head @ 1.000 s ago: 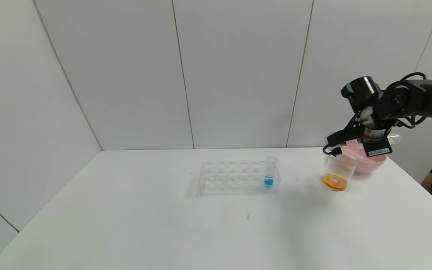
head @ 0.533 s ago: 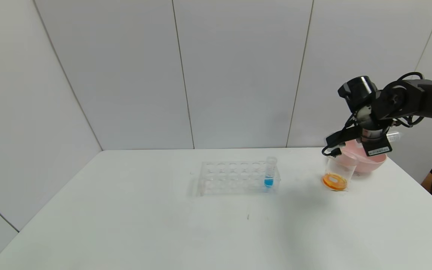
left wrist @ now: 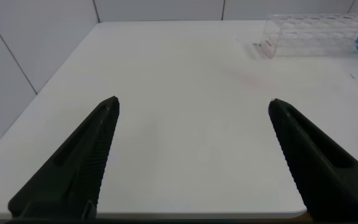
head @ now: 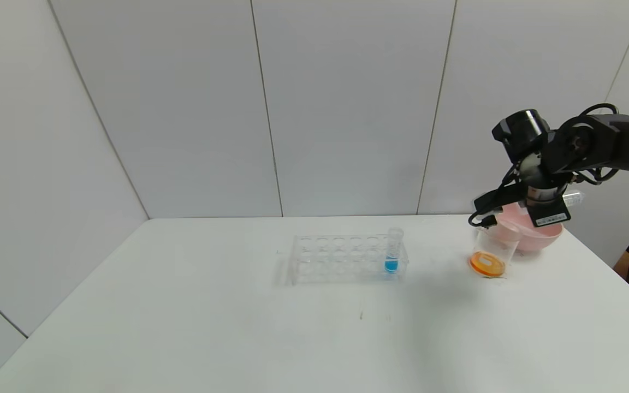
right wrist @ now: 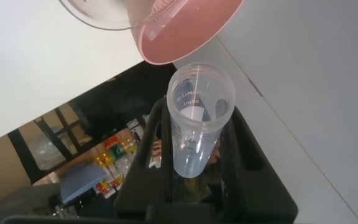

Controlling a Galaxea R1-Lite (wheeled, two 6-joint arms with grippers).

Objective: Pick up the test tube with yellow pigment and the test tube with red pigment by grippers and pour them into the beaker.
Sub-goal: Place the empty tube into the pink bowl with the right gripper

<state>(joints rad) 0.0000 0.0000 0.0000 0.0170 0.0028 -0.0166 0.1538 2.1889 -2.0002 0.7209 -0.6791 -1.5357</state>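
Note:
My right gripper (head: 545, 197) hangs above the pink bowl (head: 535, 236), shut on a clear test tube (head: 573, 198) held roughly level. In the right wrist view the tube (right wrist: 197, 118) sits between the fingers (right wrist: 156, 134) with its open mouth outward; it looks nearly empty, with a faint yellowish trace at its tip. I cannot tell which pigment it held. The beaker (head: 492, 250) stands just in front of the bowl with orange liquid at its bottom. A second pigment tube, with blue liquid, shows in a rack. My left gripper (left wrist: 192, 106) is open and empty over the table's left side.
A clear tube rack (head: 343, 259) stands mid-table with the blue-liquid tube (head: 393, 250) at its right end; it also shows in the left wrist view (left wrist: 312, 34). The pink bowl's rim (right wrist: 188, 31) shows close to the held tube. The table's right edge is near the bowl.
My right gripper with the tube has risen slightly and shifted a little left over the bowl. Nothing else has moved.

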